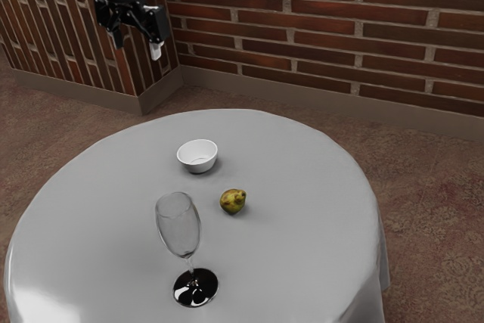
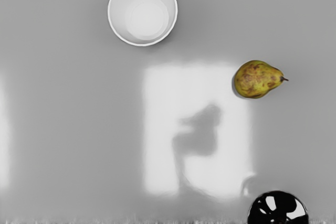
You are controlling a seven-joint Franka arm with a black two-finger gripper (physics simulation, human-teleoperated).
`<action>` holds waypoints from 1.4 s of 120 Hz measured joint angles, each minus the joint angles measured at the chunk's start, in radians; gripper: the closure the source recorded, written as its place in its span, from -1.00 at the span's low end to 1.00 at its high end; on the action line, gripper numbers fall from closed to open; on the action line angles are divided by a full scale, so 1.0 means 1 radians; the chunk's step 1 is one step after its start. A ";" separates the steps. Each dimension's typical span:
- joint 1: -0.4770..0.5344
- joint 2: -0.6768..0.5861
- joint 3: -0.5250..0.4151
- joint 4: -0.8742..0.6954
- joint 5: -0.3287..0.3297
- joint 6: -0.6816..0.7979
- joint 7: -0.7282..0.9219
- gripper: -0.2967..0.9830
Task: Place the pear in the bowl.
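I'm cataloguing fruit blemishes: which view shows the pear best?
The wrist view: the pear appears larger there, its stem and brown mottling plain. The exterior view shows it smaller, near the bowl.

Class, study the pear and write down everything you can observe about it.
The pear looks like real fruit, yellow-green with brown mottling. Its broad, rounded end tapers to a short, dark stem. It lies on its side on the grey tablecloth, outside the white bowl, the stem pointing away from the bowl. Nothing but the tablecloth touches it.

Brown-mottled pear (image 2: pixel 254 80) (on its side) near the upright white bowl (image 2: pixel 144 17).
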 joint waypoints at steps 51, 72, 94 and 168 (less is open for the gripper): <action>0.002 0.316 -0.020 -0.098 -0.012 0.238 0.324 -0.54; 0.005 0.418 0.000 -0.100 -0.068 0.375 0.572 -0.54; 0.005 0.494 0.010 -0.101 -0.186 0.506 0.810 -0.54; -0.004 0.443 -0.057 -0.357 -0.288 0.666 1.301 -0.54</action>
